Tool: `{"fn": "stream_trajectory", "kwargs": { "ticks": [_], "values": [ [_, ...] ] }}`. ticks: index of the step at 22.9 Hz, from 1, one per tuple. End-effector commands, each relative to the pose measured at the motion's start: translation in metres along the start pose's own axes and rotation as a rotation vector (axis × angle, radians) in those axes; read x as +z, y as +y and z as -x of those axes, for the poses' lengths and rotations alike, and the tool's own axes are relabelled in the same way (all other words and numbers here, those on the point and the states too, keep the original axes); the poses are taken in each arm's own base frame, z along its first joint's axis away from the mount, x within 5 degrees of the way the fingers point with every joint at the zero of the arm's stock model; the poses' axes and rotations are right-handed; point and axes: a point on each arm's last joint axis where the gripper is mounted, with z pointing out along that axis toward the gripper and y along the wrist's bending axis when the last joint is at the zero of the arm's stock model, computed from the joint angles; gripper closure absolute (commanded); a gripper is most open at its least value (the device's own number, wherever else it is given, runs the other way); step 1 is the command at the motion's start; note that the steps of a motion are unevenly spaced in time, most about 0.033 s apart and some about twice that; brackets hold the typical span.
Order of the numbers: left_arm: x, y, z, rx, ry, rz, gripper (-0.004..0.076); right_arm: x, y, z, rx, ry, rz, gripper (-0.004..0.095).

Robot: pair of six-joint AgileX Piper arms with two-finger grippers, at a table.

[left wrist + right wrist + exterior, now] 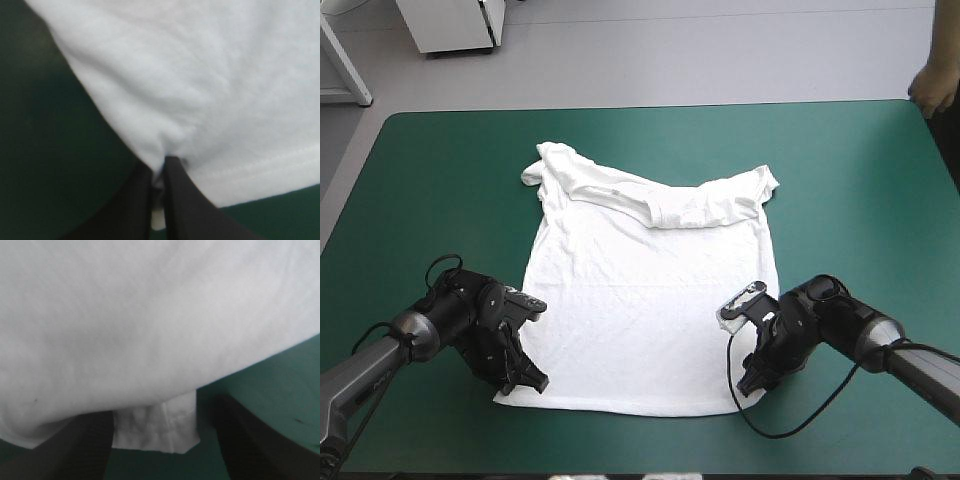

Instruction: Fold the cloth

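The white T-shirt (645, 290) lies spread flat on the teal-green cover (440, 170), collar toward the far edge, with both sleeves folded in over the chest. My left gripper (525, 380) sits at the hem's near left corner. In the left wrist view its fingers (162, 167) meet on a pinch of the T-shirt (200, 90). My right gripper (752, 382) is at the hem's near right corner. In the right wrist view it (160, 415) stands open, and a folded corner of the T-shirt (150, 315) lies between its fingers.
A person's hand (932, 92) rests at the table's far right corner. Bare cover surrounds the shirt on all sides, widest at the left and right.
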Motion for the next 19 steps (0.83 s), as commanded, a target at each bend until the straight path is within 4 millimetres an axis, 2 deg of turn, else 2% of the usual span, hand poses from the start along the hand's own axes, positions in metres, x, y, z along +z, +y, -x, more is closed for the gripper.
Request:
{"fn": "stream_trajectory", "kwargs": {
  "ticks": [1,3,5,8,10,11,15,19],
  "values": [
    [0.049,-0.012,0.020,-0.133,-0.127,-0.136,0.0734,0.007,0.003,0.003,0.027,0.035,0.047,0.0444],
    [0.049,-0.013,0.020,-0.133,-0.125,-0.139,0.0734,0.015,0.006,0.004,0.056,0.067,0.085,0.0620],
    [0.045,-0.013,0.020,-0.125,-0.149,-0.145,0.0734,0.018,0.007,0.004,0.068,0.090,0.104,0.0918],
    [0.037,-0.014,0.017,-0.118,-0.175,-0.147,0.0734,0.017,0.007,0.005,0.088,0.079,0.102,0.0921],
    [0.018,-0.017,0.013,-0.100,-0.204,-0.159,0.0734,0.005,0.007,0.008,0.130,0.045,0.096,0.0921],
    [-0.004,-0.020,0.009,-0.078,-0.249,-0.168,0.0734,-0.012,0.006,0.011,0.137,-0.004,0.078,0.0921],
    [-0.065,-0.026,-0.004,-0.019,-0.411,-0.179,0.0734,-0.065,0.003,0.017,0.155,-0.148,0.019,0.0921],
    [-0.140,-0.033,-0.029,0.052,-0.609,-0.160,0.0734,-0.126,0.000,0.016,0.175,-0.278,-0.051,0.0921]
  ]
}}
